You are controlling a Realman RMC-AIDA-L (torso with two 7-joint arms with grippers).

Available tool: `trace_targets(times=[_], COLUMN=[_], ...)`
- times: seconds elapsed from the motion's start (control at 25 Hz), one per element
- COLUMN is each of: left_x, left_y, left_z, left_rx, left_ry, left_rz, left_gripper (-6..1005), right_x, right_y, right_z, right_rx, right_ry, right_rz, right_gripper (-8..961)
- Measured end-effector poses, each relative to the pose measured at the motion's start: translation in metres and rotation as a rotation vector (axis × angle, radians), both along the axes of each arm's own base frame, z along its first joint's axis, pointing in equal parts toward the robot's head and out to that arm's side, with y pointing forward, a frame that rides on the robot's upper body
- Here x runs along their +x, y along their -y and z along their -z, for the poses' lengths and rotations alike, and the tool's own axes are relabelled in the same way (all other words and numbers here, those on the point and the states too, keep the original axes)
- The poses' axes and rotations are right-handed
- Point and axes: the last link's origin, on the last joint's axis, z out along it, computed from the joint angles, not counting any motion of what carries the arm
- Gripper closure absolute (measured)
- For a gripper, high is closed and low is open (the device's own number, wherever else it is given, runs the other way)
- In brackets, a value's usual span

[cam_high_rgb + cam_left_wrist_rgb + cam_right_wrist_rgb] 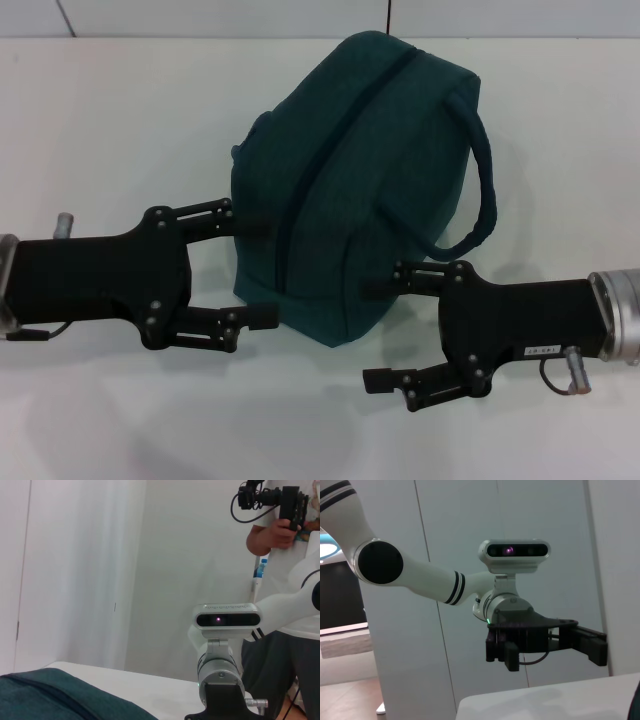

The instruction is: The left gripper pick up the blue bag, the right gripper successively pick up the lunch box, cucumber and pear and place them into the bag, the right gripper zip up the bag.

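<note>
2 grippers flank the blue bag (pixel 350 180), which lies on its side on the white surface (pixel 120 110), its zipper (pixel 330 150) run closed along the upper face and 1 looped handle (pixel 482 170) arching off toward my right. No lunch box, cucumber or pear shows anywhere on the surface, so I judge the packing and zipping done and the task at its close, with nothing left but to draw both arms clear.

My left gripper (pixel 258 272) reaches in from the left with its fingers spread; the upper finger tip hovers over the left side of the bag and the lower sits just beside the bag's bottom edge, grasping nothing. My right gripper (pixel 380 335) comes in from the right, fingers likewise released and holding nothing, the upper one just beside the bag's lower flank below the handle loop, the lower one over bare surface. Both forearms lie level and low over the surface, pointing inward toward each other. The right wrist view shows my left gripper (pixel 587 642) from the side, fingers parted.
</note>
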Motion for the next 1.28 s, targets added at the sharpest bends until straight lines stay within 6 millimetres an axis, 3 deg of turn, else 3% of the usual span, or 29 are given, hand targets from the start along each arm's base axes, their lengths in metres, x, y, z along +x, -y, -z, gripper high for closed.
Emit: trace_targets(times=[1.28], left_x=[0.0002], left_y=[0.0004], left_z=[-0.0002], left_rx=[-0.003], left_ry=[0.002], left_rz=[0.001], left_gripper=[118], right_x=[0.0002], right_y=[0.0022], right_z=[0.0004], right_rx=[-0.010], right_ry=[-0.002], right_rz=[-0.004], right_gripper=[65])
